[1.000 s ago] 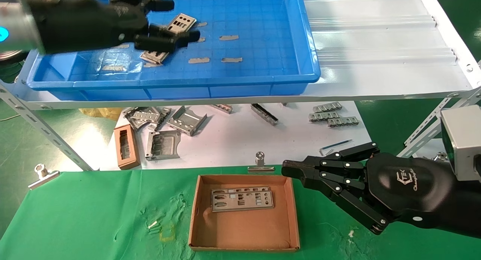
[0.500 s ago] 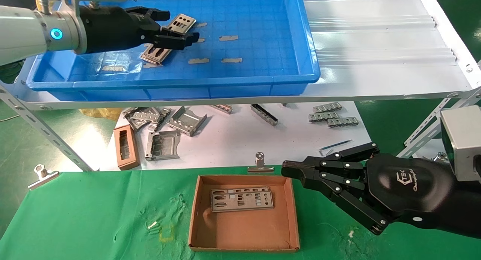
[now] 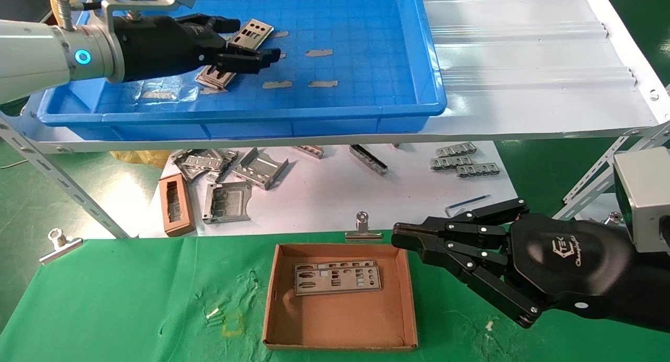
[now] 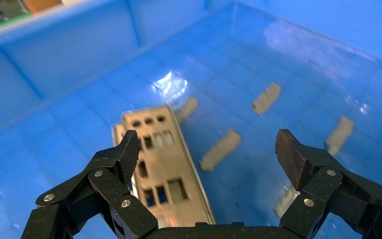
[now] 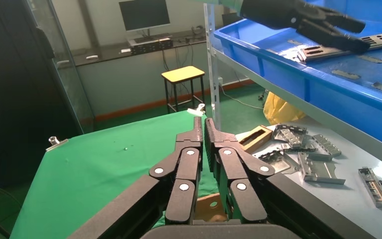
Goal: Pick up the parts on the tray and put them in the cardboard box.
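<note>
Two parts, thin silvery punched plates, lie in the blue tray (image 3: pixel 314 111): one (image 3: pixel 253 31) pokes out past my left gripper (image 3: pixel 255 37), the other (image 3: pixel 214 78) lies partly beneath it. The left gripper hovers open just above them. In the left wrist view its fingers straddle the air above a plate (image 4: pixel 164 164), one fingertip (image 4: pixel 129 147) over the plate's edge, nothing held. Two more overlapping plates rest in the cardboard box (image 3: pixel 340 315) on the green cloth. My right gripper (image 3: pixel 398 234) is shut and empty beside the box's far right corner.
Beige tape strips (image 3: pixel 319 52) are stuck to the tray floor. Below the shelf lie bent brackets (image 3: pixel 246 168), clip strips (image 3: pixel 463 160) and a small brown frame (image 3: pixel 175 205). Binder clips (image 3: pixel 362 226) hold the cloth edge. A slanted shelf strut (image 3: pixel 63 189) stands at left.
The left gripper has dropped away from the camera toward the plates in the tray, then nearly settled. The right arm and the plates in the box have not moved.
</note>
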You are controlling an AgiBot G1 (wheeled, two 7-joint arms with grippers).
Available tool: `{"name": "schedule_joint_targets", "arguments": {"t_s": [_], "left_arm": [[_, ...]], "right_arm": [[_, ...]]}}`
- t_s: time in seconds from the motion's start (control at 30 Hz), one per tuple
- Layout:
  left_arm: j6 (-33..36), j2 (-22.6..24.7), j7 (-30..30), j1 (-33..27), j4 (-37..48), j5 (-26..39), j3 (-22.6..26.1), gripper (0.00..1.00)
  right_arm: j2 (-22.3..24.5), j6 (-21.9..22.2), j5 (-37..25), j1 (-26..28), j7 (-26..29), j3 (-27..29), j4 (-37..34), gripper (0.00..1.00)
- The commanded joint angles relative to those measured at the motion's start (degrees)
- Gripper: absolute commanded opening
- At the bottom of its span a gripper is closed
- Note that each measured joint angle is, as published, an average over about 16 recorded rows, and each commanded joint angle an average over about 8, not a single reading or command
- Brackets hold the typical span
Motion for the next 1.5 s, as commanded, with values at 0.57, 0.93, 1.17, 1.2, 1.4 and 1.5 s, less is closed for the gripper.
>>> {"name": "schedule_joint_targets", "arguments": {"t_s": [0.57,0.93,1.17,1.2,1.4,1.5], "left_arm": [[-3.4,0.9,2.5,0.0,1.9,-0.1,-0.1,0.00],[-5.8,1.3,3.4,0.1,2.3,-0.5,-0.4,0.00],[-8.0,1.8,3.0,0.0,2.8,-0.6,-0.5,0.00],[-8.4,1.9,3.0,0.0,2.8,-0.6,-0.5,0.00],[-11.1,2.4,3.0,0.0,2.9,-0.6,-0.5,0.00],[-12.0,2.6,3.0,0.0,2.9,-0.5,-0.4,0.00]], "right_arm": [[0.0,0.0,0.0,0.0,0.0,0.0,0.0,1.00],[0.0,0.0,0.0,0.0,0.0,0.0,0.0,1.00],[0.0,0.0,0.0,0.0,0.0,0.0,0.0,1.00],[0.0,0.0,0.0,0.0,0.0,0.0,0.0,1.00],[0.0,0.0,0.0,0.0,0.0,0.0,0.0,1.00],[0.0,0.0,0.0,0.0,0.0,0.0,0.0,1.00]]}}
